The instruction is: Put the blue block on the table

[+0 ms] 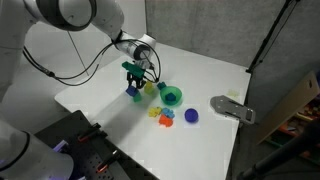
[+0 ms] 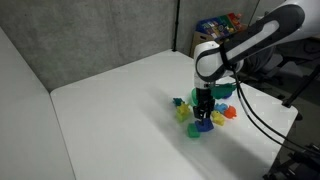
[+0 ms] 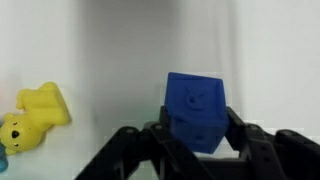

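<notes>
Gripping the blue block (image 3: 197,108), tilted, in my closed hand (image 3: 197,128) raised above the white bench (image 2: 110,110), I judge that letting go from this cocked hold could make it tumble and roll into the yellow toy (image 3: 35,115) nearby

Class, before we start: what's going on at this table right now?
A robot arm grips the blue block in its tool, raised above the white table. The block sits tilted in the grip, beside a cluster of small coloured toys and a teal bowl. It does not touch the tabletop.
</notes>
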`<state>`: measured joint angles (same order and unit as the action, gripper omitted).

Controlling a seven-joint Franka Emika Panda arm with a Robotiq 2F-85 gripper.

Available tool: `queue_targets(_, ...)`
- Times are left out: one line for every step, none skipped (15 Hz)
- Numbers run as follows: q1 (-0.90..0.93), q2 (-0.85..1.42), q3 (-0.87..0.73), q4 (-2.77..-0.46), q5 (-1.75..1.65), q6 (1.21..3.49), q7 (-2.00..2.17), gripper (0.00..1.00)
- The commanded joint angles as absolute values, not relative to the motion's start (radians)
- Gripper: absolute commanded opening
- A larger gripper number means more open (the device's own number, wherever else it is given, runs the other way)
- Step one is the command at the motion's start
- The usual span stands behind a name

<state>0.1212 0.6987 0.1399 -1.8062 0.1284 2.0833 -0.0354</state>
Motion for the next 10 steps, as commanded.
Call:
queue_targets(0.107,0.744,0.152,-1.733,0.136,2.039,-0.078,0.29)
queue_targets(0.107,0.753,0.155,-1.72,0.137,2.038,-0.086,0.29)
queue_targets(0.108,0.761,0.157,-1.709,0.138,2.038,-0.093,0.29)
queue_targets(0.11,0.769,0.16,-1.699,0.134,2.039,-0.102,0.29)
queue_targets(0.11,0.777,0.162,-1.688,0.134,2.037,-0.109,0.29)
queue_targets(0.111,0.784,0.164,-1.679,0.133,2.035,-0.116,0.29)
queue_targets(0.112,0.791,0.166,-1.67,0.132,2.033,-0.12,0.29)
queue_targets(0.114,0.796,0.166,-1.662,0.129,2.027,-0.12,0.29)
queue_targets(0.118,0.798,0.163,-1.658,0.124,2.022,-0.117,0.29)
queue_targets(0.12,0.799,0.161,-1.655,0.122,2.017,-0.115,0.29)
